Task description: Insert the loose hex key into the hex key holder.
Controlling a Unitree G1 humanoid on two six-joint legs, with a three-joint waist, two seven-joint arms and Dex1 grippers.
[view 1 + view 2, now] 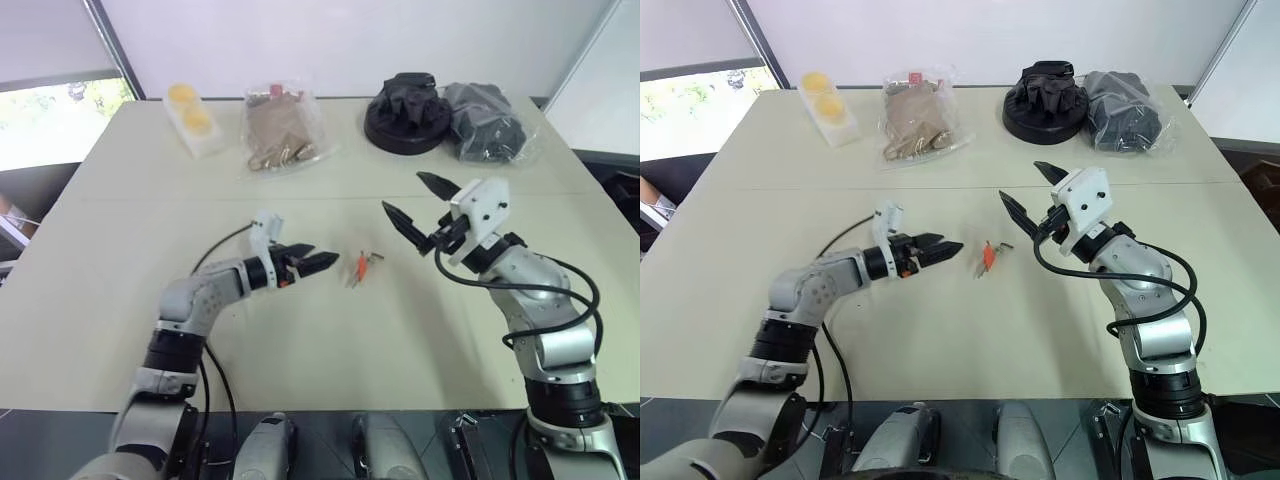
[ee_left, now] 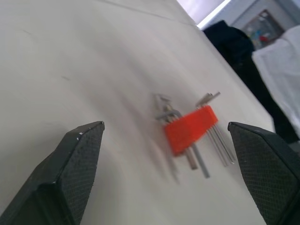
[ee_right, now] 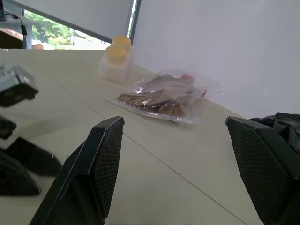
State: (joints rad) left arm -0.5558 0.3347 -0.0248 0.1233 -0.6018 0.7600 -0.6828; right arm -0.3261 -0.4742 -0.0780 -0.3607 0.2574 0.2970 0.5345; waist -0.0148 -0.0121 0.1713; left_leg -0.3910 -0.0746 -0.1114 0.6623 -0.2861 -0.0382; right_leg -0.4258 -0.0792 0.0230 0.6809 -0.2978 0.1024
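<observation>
On the beige table [image 1: 120, 200], the red-orange hex key holder [image 1: 361, 265] lies flat with thin grey keys fanned from it, just beyond the tips of the left gripper [image 1: 318, 262], whose fingers stand wide apart and empty in the left wrist view. The right gripper [image 1: 415, 205] hangs above and beside the holder, spread open, holding nothing. Which rod is the loose hex key cannot be told; it is likely light, stiff and slippery, best pinched across its long shank.
</observation>
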